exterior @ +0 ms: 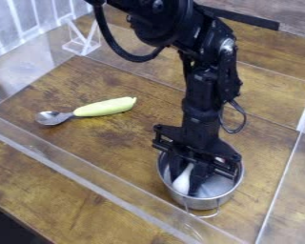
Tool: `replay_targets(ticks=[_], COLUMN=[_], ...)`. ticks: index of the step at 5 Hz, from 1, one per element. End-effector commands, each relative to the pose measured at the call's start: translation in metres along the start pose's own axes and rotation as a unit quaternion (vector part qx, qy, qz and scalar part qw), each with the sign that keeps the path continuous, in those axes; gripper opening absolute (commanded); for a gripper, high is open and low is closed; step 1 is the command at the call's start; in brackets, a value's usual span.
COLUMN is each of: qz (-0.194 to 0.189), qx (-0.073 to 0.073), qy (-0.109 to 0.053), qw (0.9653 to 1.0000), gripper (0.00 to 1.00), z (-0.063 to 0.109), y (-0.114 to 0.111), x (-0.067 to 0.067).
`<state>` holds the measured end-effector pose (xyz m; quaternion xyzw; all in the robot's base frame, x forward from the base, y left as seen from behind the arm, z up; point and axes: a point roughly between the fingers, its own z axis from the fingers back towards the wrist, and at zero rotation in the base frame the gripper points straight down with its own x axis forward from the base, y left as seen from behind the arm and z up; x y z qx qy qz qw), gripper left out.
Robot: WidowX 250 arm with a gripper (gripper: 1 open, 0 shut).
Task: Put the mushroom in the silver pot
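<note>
Dark wooden worktop (104,143) with plank grain, bounded by clear acrylic panels; a white rack stands at the far edge. The silver pot (201,181), round and shiny, sits on the worktop's near right part. Inside it lies the mushroom (181,177); only its white stem shows. A silver spoon (53,117) with a thick yellow-green handle lies well left of the pot. The black arm (204,76) descends vertically over the pot, fingers (197,169) down inside its rim and close about the mushroom; whether they are clamped on it cannot be told.

mushroom (181,177) mostly hidden behind jaws, grip unclear
</note>
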<state>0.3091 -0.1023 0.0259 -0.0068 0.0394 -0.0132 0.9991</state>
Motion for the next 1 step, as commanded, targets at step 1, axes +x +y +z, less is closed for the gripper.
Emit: replay_targets(ticks=[1], qz=[0.018], qx=[-0.014], qy=[-0.048], qw=[0.9986], gripper=[1.00], z=[0.0367], y=[-0.0038], x=[0.0176])
